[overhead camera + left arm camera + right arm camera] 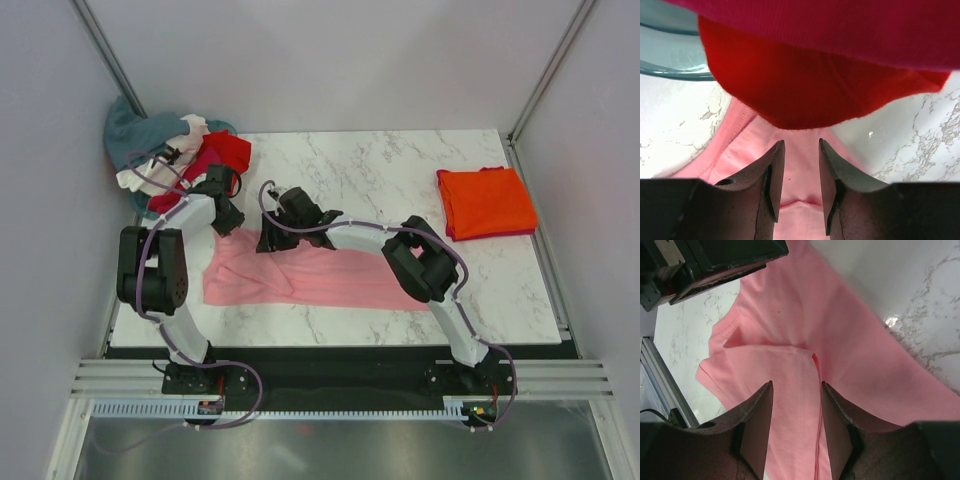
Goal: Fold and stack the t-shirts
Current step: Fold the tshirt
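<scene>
A light pink t-shirt (310,275) lies spread and partly folded on the marble table's near left. My left gripper (229,217) is open over its far left corner; pink cloth (800,165) shows between the fingers, not pinched. My right gripper (271,240) is open over the shirt's far edge, its fingers either side of a folded-over pink layer (795,390). A folded orange t-shirt (487,202) lies at the far right. A heap of teal-grey (135,130), white (190,128), red (225,150) and magenta shirts sits at the far left corner.
The red shirt (805,80) and a magenta one (850,25) hang close above the left gripper in its wrist view, with the rim of a teal tub (665,47) at the left. The left arm's wrist (710,262) is close to the right gripper. Enclosure walls stand on both sides.
</scene>
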Controlling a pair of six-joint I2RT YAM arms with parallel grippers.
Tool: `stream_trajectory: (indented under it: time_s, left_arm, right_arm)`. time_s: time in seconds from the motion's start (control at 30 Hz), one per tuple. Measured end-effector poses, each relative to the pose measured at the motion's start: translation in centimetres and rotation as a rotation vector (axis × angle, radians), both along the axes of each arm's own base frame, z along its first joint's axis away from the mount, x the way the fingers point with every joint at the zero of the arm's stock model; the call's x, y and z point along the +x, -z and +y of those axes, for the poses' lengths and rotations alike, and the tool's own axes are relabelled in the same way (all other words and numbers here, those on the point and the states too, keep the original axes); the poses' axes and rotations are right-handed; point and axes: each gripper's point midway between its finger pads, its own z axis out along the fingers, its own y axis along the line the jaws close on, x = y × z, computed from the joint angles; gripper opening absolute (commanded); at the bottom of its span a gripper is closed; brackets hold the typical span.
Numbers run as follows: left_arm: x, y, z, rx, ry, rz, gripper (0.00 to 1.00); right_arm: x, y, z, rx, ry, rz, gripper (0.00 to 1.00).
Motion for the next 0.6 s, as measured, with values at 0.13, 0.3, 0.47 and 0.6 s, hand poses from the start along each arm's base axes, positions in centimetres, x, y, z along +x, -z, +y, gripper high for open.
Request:
stream_trajectory:
  time_s: [0.13, 0.3, 0.47, 0.6]
  left_arm:
    - [-0.2, 0.2, 0.0, 0.001, 0.000, 0.011, 0.40]
    - [-0.2, 0.2, 0.1, 0.003, -0.001, 0.012, 0.40]
    - [-0.2, 0.3, 0.2, 0.009, -0.003, 0.014, 0.40]
    - [-0.3, 0.7, 0.2, 0.010, -0.004, 0.025, 0.40]
  right_arm:
    - [0.5, 0.2, 0.3, -0.003, -0.004, -0.020, 0.52]
    - [1.1, 0.9, 1.0, -0.010, -0.012, -0.038, 0.51]
    - [0.9, 1.9, 1.1, -0.022, -0.021, -0.028, 0.44]
    - [0.6, 1.8, 1.3, -0.019, -0.033, -0.026, 0.20]
